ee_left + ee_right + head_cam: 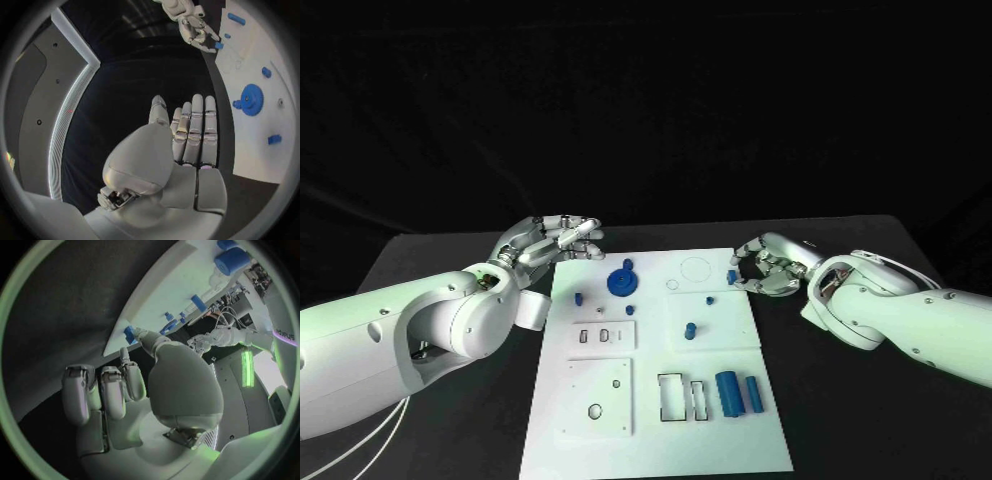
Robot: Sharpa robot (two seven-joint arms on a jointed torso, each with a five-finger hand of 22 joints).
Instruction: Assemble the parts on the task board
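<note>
- Your right hand (764, 268) reached for a small blue part (129, 333) at the task board's (733, 330) far right corner.
- Your left hand (554, 241) hovered empty, fingers straight, off the board's far left corner.
- The blue gear (622, 280) lay on the board near that left hand.

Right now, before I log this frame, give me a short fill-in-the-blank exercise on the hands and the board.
1. The blue gear lies on the task board, on the side of the robot's ___ hand.
2. The left hand, with its fingers straight, holds ___.
3. The right hand has its thumb tip against a small part at the board's edge; the part's colour is ___.
Missing words: left; nothing; blue.
</note>
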